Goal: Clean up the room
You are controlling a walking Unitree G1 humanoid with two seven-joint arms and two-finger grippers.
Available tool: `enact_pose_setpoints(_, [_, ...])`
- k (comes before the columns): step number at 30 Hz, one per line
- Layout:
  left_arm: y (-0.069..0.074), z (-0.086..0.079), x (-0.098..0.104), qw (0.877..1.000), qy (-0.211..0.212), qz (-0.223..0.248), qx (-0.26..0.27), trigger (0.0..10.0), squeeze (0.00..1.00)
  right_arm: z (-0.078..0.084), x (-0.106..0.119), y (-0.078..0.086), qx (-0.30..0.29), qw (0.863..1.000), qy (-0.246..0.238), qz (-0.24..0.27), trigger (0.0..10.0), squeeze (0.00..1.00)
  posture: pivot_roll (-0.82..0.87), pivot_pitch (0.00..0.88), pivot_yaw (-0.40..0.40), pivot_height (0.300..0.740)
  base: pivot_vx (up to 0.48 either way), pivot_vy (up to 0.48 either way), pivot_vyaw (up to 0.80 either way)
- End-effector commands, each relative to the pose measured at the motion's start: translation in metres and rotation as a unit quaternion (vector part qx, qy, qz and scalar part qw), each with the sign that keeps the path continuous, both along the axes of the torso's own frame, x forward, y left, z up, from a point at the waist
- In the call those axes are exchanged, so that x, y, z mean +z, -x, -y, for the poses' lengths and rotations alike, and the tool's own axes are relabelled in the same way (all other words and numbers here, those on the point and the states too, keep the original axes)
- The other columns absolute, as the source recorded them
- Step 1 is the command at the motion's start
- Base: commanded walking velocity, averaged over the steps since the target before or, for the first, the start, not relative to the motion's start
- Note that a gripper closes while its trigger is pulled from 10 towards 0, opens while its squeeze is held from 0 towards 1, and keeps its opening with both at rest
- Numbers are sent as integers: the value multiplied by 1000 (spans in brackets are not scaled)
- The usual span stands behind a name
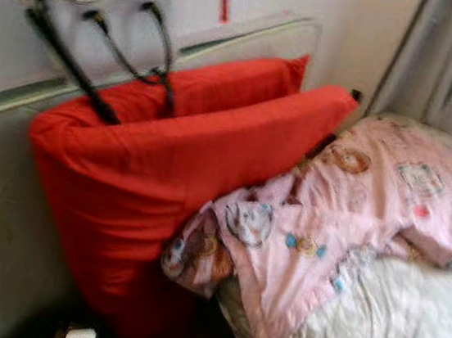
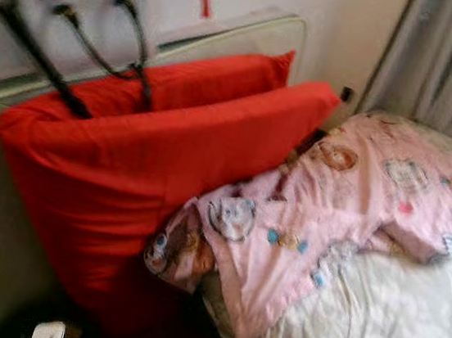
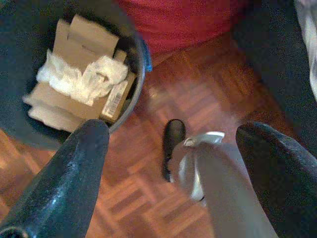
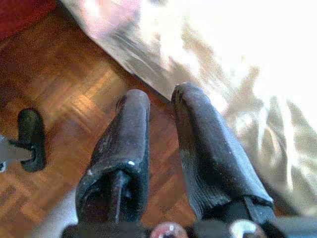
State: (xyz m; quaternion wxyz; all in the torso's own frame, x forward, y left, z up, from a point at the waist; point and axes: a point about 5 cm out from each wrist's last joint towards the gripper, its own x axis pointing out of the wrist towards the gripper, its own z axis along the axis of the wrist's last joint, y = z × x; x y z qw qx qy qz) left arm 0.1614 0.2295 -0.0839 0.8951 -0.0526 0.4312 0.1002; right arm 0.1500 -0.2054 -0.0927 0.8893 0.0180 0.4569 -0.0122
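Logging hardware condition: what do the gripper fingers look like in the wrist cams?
Left gripper: two long, rounded fingers, dark blue-black with a slight gloss. Right gripper: matte black fingers with a fine ribbed texture, scuffed pale at the edges, and metal screws at the base.

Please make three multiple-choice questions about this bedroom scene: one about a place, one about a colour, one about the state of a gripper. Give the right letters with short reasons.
1. Where does the pink blanket lie?
A. on the bed
B. in the bin
C. on the floor

2. What colour is the big folded cushion?
A. blue
B. red
C. green

3. How does the left gripper stand?
A. shut on cardboard
B. shut on cloth
C. open

Answers: 1 A, it drapes over the white mattress. 2 B, it is plainly red. 3 C, its fingers stand wide apart above the wooden floor, beside a bin holding cardboard.
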Motion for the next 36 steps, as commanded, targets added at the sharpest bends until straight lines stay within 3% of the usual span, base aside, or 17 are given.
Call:
enact_pose_setpoints(1, [-1,0,1,1000,3,10,10,10000,0,-2,2,-4,9,1000,-3,15,10000,0,6,0,-43,740,0,0,800])
enact_pose_setpoints(2, [-1,0,1,1000,3,10,10,10000,0,-2,2,-4,9,1000,-3,15,10000,0,6,0,-43,740,0,0,800])
enact_pose_setpoints(3, [-2,-1,2,1000,4,15,14,10000,0,-9,6,-16,18,999,-7,34,10000,0,3,0,-37,740,0,0,800])
enact_pose_setpoints(4, [-4,-1,3,1000,6,22,11,10000,0,-27,17,-43,28,997,-26,69,10000,0,8,0,-36,740,0,0,425])
enact_pose_setpoints(7, [-6,1,4,999,11,35,8,10000,0,-35,24,-57,34,995,-35,91,10000,0,3,0,-36,740,0,0,142])
enact_pose_setpoints(12, [-6,5,4,999,15,49,2,10000,0,-30,26,-59,11,994,-30,104,10000,0,6,0,-32,740,0,0,0])
enact_pose_setpoints(16, [-1,14,2,998,10,51,-28,10000,0,-12,26,-52,-40,992,-33,119,10000,0,-4,0,-20,740,0,0,0])
enact_pose_setpoints(26, [2,18,1,997,-8,52,-63,10000,0,-1,25,-44,-61,989,-27,128,10000,0,30,0,-6,740,0,0,0])
enact_pose_setpoints(29, [-2,12,4,996,-16,62,-62,10000,0,-6,25,-45,-54,990,-24,130,10000,0,10,0,-8,740,0,0,0])
enact_pose_setpoints(30, [-6,4,8,996,-20,72,-49,10000,0,-17,28,-52,-32,988,-22,147,10000,0,-11,0,-4,740,0,0,0])
enact_pose_setpoints(36, [-20,-9,20,992,-4,123,-7,10000,0,-34,50,-82,-1,973,-43,227,10000,0,-46,3,26,740,0,0,0])
